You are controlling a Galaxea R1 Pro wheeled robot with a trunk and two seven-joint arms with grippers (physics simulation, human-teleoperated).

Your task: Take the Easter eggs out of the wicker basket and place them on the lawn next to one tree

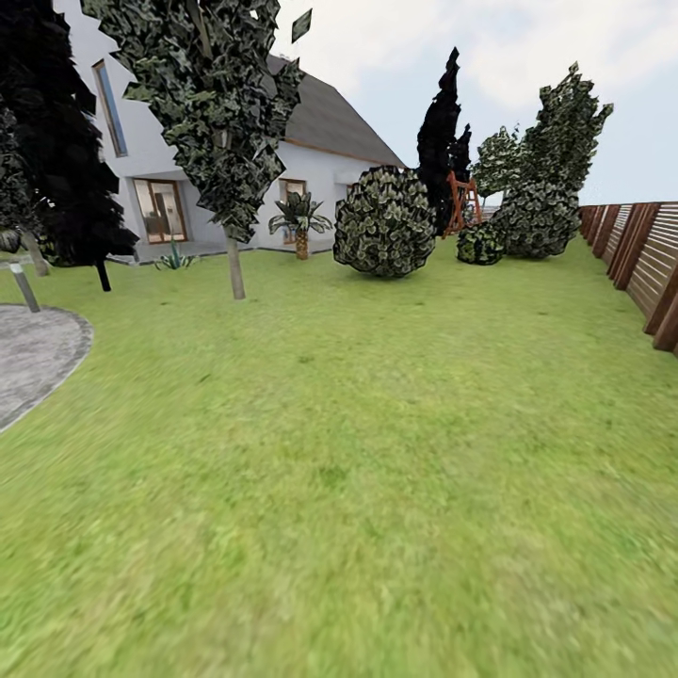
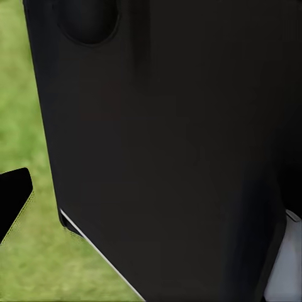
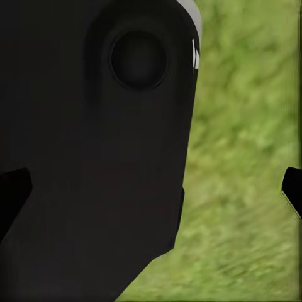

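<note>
- Lawn [image 1: 358,471] across the whole lower frame of the head view, bright green and mottled.
- Tree [image 1: 233,254], grey-brown trunk, upper left, in front of the white house [image 1: 320,169].
- Slatted wooden fence [image 1: 640,254] along the right edge; grey paved patch [image 1: 33,353] at left.
- Left and right gripper openings: cannot tell, black robot body [image 2: 176,145] blocking both wrist views, grass beside.

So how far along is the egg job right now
Nothing looks done yet. The head view shows open lawn, a tree ahead at left, the white house and fence, with no sign of eggs or basket. Both wrist views show grass beside dark robot bodywork. Finding the basket and moving all three eggs remains.
</note>
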